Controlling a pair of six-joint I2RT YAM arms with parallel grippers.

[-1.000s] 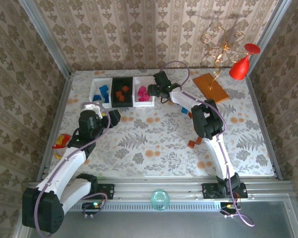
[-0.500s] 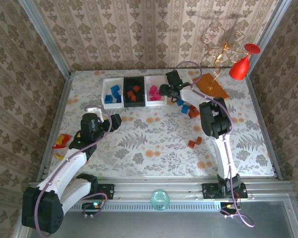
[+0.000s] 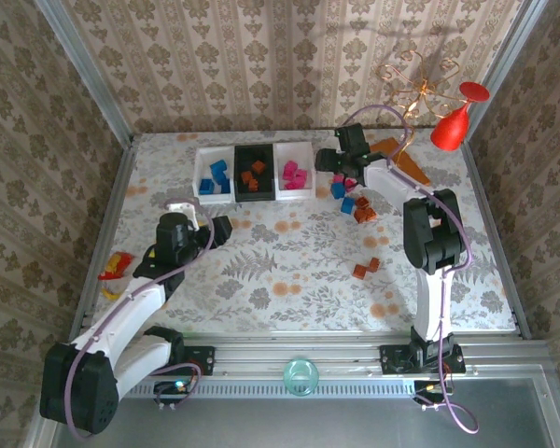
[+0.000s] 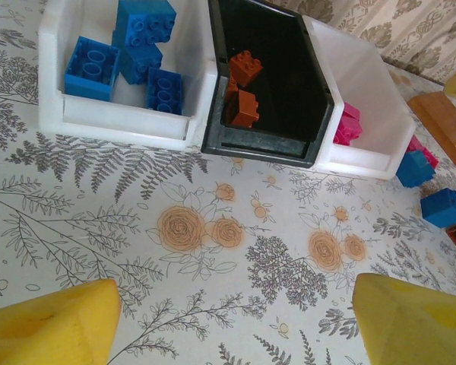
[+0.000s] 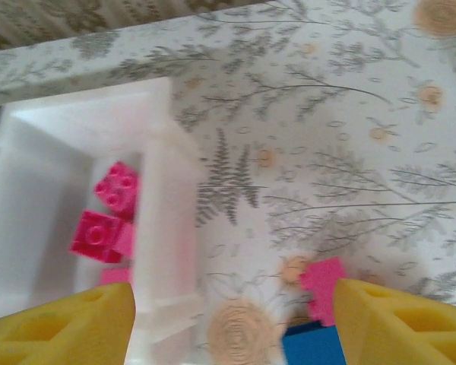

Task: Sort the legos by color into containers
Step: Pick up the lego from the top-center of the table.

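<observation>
the step in hand looks like a pick from the loose bricks just right of the tray row, so the trays set the limits. at the far side, from the left, stand a white plastic tray of blue bricks (image 4: 121, 125), a black plastic tray of orange-brown bricks (image 4: 258, 146) and a white plastic tray of magenta-pink bricks (image 4: 359, 163), their walls touching. just right of the last one lies a small magenta-pink plastic brick (image 5: 323, 287), with a small blue plastic brick (image 5: 311, 347) just near of it; whether they touch i cannot tell. to do it well, i would centre the fingers on 1 brick alone, since the pink one sits close to 1 finger. then drop straight down clear of the tray wall, and close only once the blue neighbour is outside the jaws. the carry to the pink tray is short, so lift just over its wall.

the left arm is folded, its left gripper (image 4: 228, 325) hovering over the bare flower-patterned table (image 4: 99, 220) near of the trays, yellow fingers spread wide and holding nothing. the right arm reaches far and leftward from its bent elbow, its right gripper (image 5: 232, 327) hanging above the loose bricks, fingers parted with nothing between them.
</observation>
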